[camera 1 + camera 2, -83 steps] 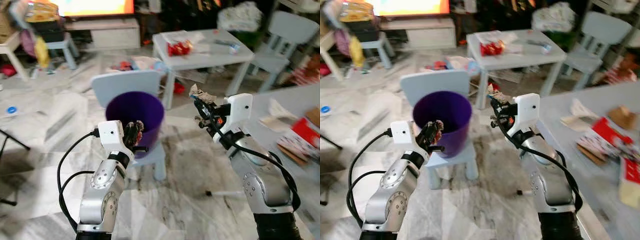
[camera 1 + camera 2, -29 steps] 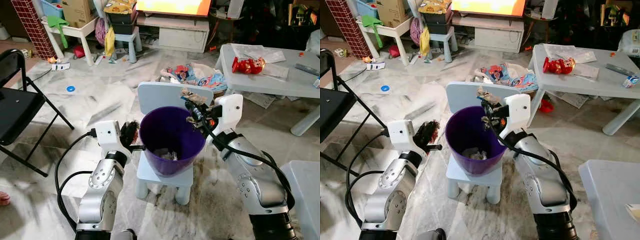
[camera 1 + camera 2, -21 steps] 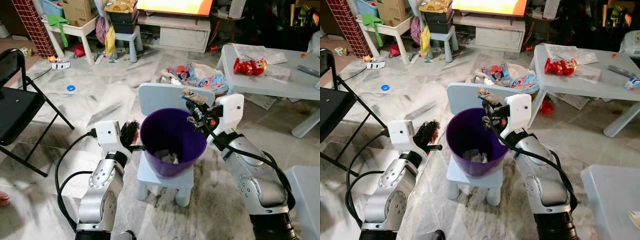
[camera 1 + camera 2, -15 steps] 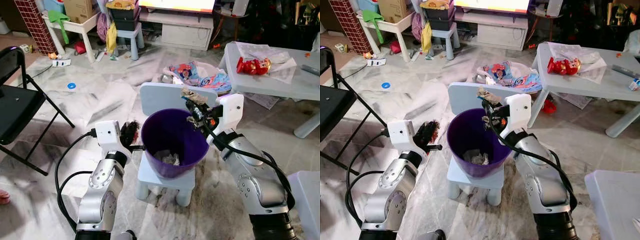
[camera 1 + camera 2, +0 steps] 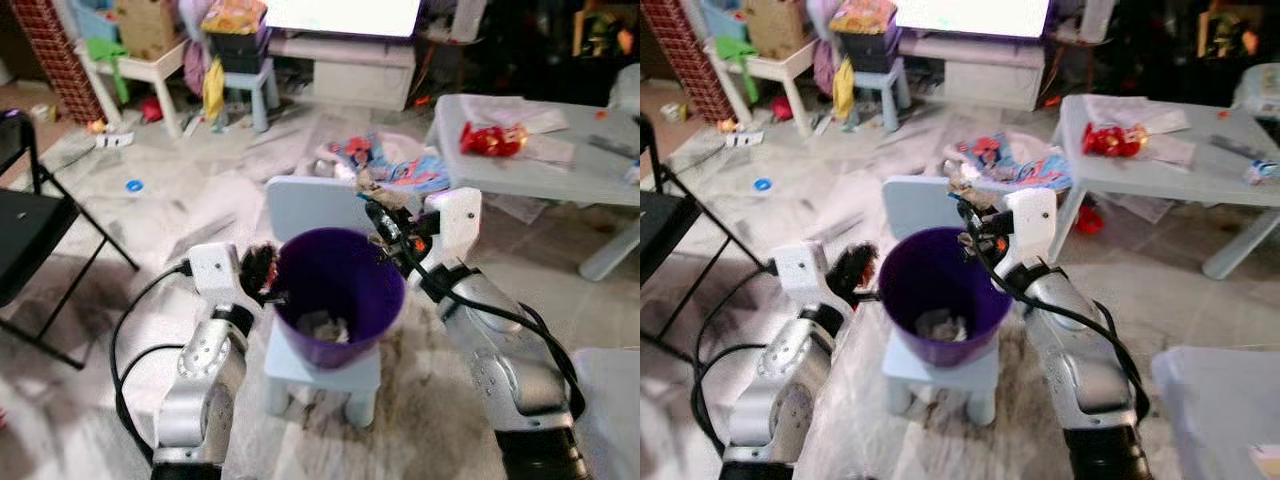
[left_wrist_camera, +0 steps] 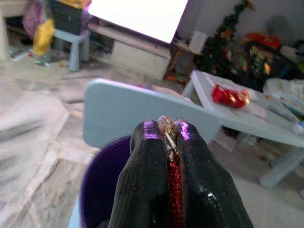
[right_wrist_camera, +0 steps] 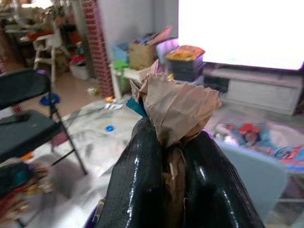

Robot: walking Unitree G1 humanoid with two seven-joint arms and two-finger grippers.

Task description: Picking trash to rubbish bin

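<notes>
Left eye view: purple bin stands on a small pale blue chair, paper scraps at its bottom. Left tool beside the bin's left rim, clenched on a red wrapper. Right tool at the bin's far right rim, gripping a crumpled brown paper. Frame blurred. Compared with half a second ago the whole scene sits slightly lower and closer; both tools keep the same places against the bin.

Right eye view: same layout; grey bench behind on the right carries a red packet. No writing readable.

Left wrist view: fingers pressed together on the red foil wrapper, bin mouth just below, chair back beyond.

Right wrist view: brown paper bunched above closed fingers; black folding chair and bright screen behind.
</notes>
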